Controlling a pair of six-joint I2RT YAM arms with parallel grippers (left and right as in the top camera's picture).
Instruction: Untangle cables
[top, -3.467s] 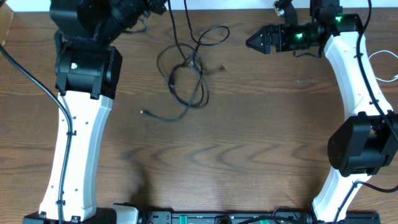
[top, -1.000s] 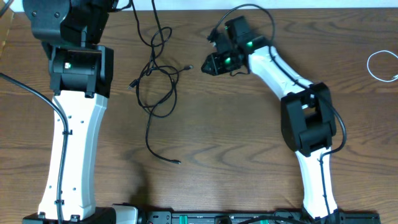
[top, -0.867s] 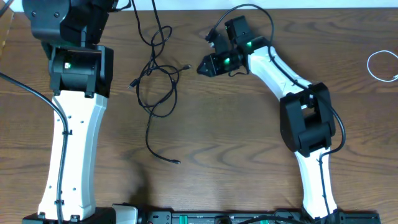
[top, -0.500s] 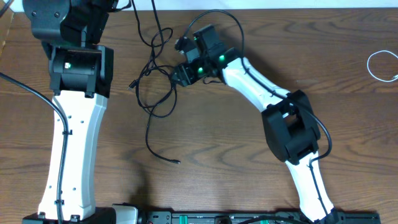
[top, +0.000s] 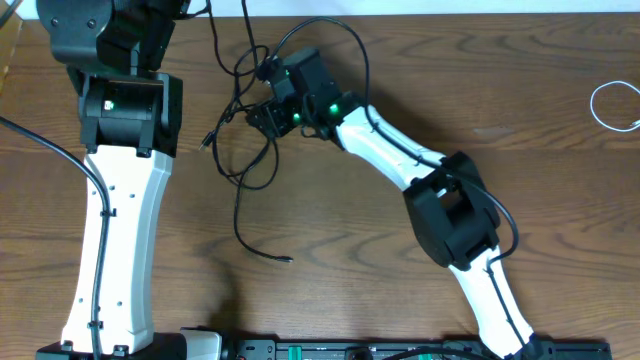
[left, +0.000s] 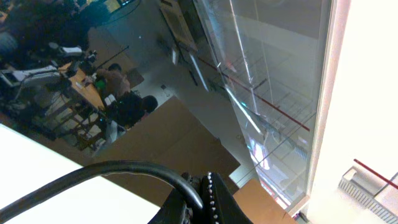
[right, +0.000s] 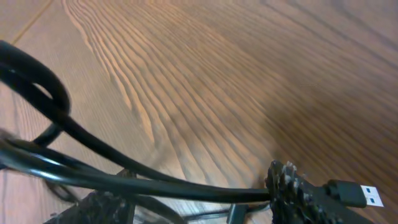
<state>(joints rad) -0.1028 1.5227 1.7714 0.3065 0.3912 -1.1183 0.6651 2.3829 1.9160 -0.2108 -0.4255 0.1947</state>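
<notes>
The long black cable (top: 238, 205) lies in tangled loops at the table's back left, with one tail running forward to a small plug (top: 286, 260). One strand rises off the top edge towards my left gripper (left: 204, 198), which is shut on the black cable (left: 112, 169) in the left wrist view. My right gripper (top: 262, 113) is down in the tangle. In the right wrist view it is open (right: 193, 196), with cable strands (right: 155, 180) running between its fingers and a USB plug (right: 356, 193) beside the right finger. The white cable (top: 593, 104) lies coiled at the far right edge.
The wooden table (top: 380, 260) stretches forward of the tangle. The left arm (top: 120, 200) stands along the left side. The right arm (top: 450, 215) reaches diagonally across the middle. Thicker black robot wires (top: 40, 130) hang at the left.
My right gripper has swung left from the table's back right into the cable tangle. The black cable has been pulled left and stretched, and its loops have shifted slightly.
</notes>
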